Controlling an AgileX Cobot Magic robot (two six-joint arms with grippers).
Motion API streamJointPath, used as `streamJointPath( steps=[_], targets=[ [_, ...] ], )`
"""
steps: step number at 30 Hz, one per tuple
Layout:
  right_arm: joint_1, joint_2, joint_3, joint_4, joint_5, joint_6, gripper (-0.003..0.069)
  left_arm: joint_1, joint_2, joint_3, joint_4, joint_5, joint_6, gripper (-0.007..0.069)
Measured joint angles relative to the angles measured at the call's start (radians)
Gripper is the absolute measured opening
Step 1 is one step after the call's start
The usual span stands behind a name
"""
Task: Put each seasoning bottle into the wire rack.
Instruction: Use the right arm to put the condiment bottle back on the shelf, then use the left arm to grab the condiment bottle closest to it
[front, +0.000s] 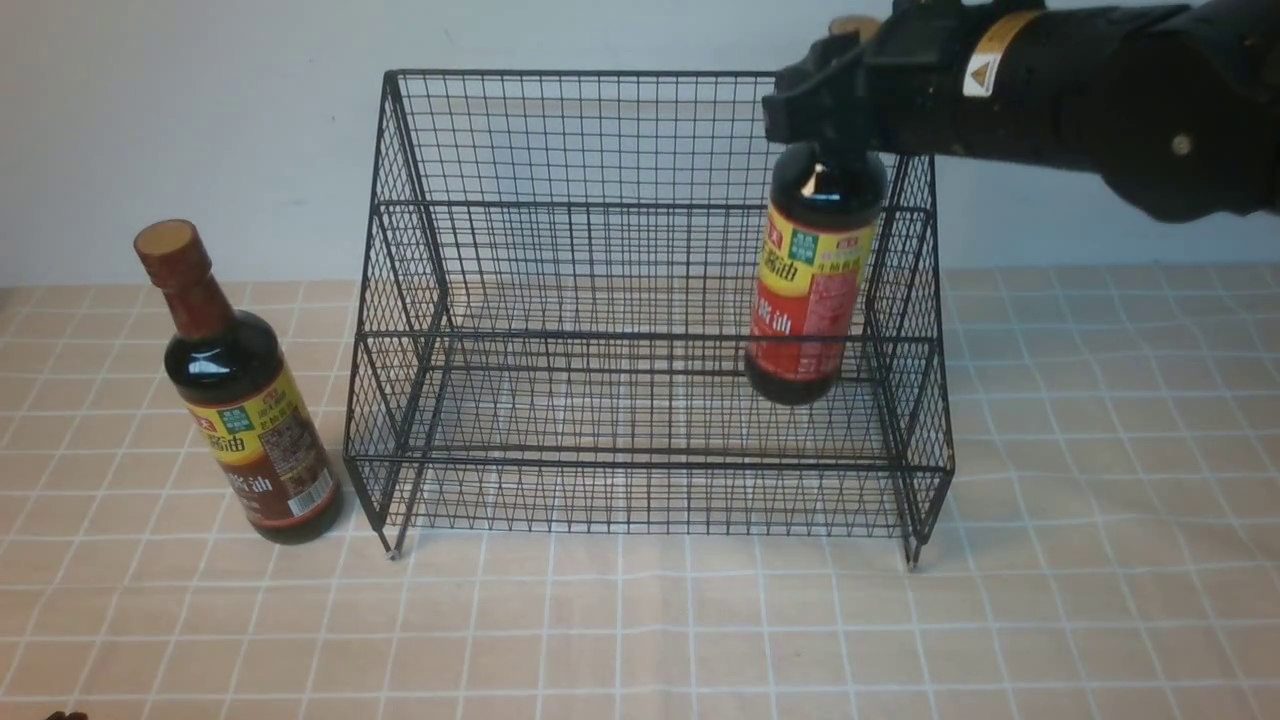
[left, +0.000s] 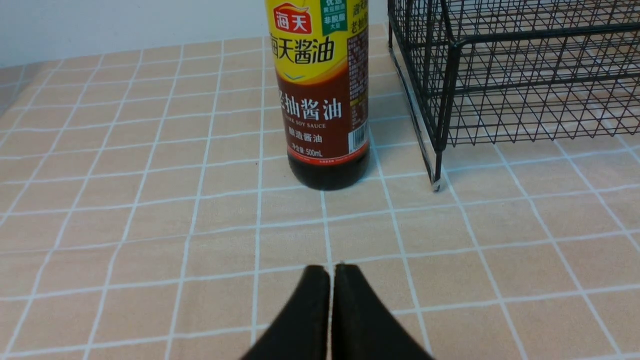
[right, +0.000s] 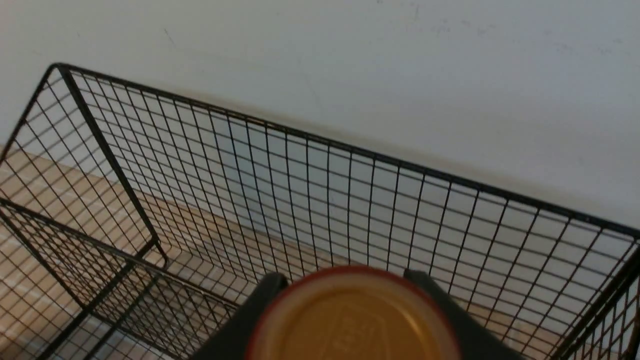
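Progress: no bottle is seated in the wire rack (front: 405, 300) yet; one is on its way in and one is untouched.

The red-label bottle (front: 808, 300) hangs upright in the air at the rack's right end. The right hand (front: 832, 112) pinches its neck just under the cap, one finger on each side. In the right wrist view the cap (right: 352, 320) sits between the fingers, with the rack's back mesh and tiers beyond it, so the bottle looks to be inside the rack's outline. Its base seems clear of the mesh, so I judge it not set down. I can't tell which tier it is over.

The brown-label bottle (front: 250, 420) stands upright on the table (front: 640, 620), just beside the rack's left side, with nothing touching it. The left hand (left: 331, 280) is low over the table with its fingers pressed together and empty. It points at that bottle but is well apart from it.

Left to do:
- Lower and release the red-label bottle.
- Pick up the brown-label bottle and place it in the rack.

I'd say the task is under halfway done.
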Motion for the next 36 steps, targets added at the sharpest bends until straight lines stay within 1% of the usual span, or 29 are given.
streamJointPath(
  steps=[8, 11, 17, 18, 20, 22, 26, 28, 29, 30, 32, 33, 34, 35, 36],
  targets=[
    [0.0, 0.051, 0.0, -0.028, 0.058, 0.003, 0.0272, 0.0, 0.0, 0.0, 0.0, 0.0, 0.0, -0.0007],
    [0.0, 0.051, -0.001, -0.04, 0.06, 0.009, 0.0288, 0.0, 0.0, 0.0, 0.0, 0.0, 0.0, -0.0007],
    [0.0, 0.045, -0.012, -0.041, 0.041, 0.011, 0.0451, 0.0, 0.0, 0.0, 0.0, 0.0, 0.0, -0.0007],
    [0.0, 0.043, -0.012, -0.041, 0.042, 0.011, 0.0462, 0.0, 0.0, 0.0, 0.0, 0.0, 0.0, -0.0007],
    [0.0, 0.016, -0.012, -0.041, 0.06, 0.011, 0.0517, 0.0, 0.0, 0.0, 0.0, 0.0, 0.0, -0.0007],
    [0.0, -0.042, -0.012, -0.041, 0.089, 0.011, 0.0538, 0.0, 0.0, 0.0, 0.0, 0.0, 0.0, -0.0007],
    [0.0, -0.145, -0.012, -0.041, 0.155, 0.011, 0.0545, 0.0, 0.0, 0.0, 0.0, 0.0, 0.0, -0.0007],
    [0.0, -0.234, -0.013, -0.035, 0.241, 0.011, 0.0537, 0.0, 0.0, 0.0, 0.0, 0.0, 0.0, -0.0007],
    [0.0, -0.25, -0.013, -0.034, 0.26, 0.011, 0.0533, 0.0, 0.0, 0.0, 0.0, 0.0, 0.0, -0.0007],
    [0.0, -0.29, -0.014, -0.029, 0.308, 0.011, 0.0518, 0.0, 0.0, 0.0, 0.0, 0.0, 0.0, -0.0007],
    [0.0, -0.373, -0.014, -0.023, 0.405, 0.014, 0.0465, 0.0, 0.0, 0.0, 0.0, 0.0, 0.0, -0.0007],
    [0.0, -0.409, -0.014, -0.022, 0.441, 0.015, 0.0432, 0.0, 0.0, 0.0, 0.0, 0.0, 0.0, -0.0007],
    [0.0, -0.471, -0.014, -0.019, 0.494, 0.018, 0.0359, 0.0, 0.0, 0.0, 0.0, 0.0, 0.0, -0.0007],
    [0.0, -0.48, -0.014, -0.018, 0.501, 0.019, 0.0347, 0.0, 0.0, 0.0, 0.0, 0.0, 0.0, -0.0007],
    [0.0, -0.535, -0.015, -0.018, 0.538, 0.02, 0.0269, 0.0, 0.0, 0.0, 0.0, 0.0, 0.0, -0.0007]
  ],
)
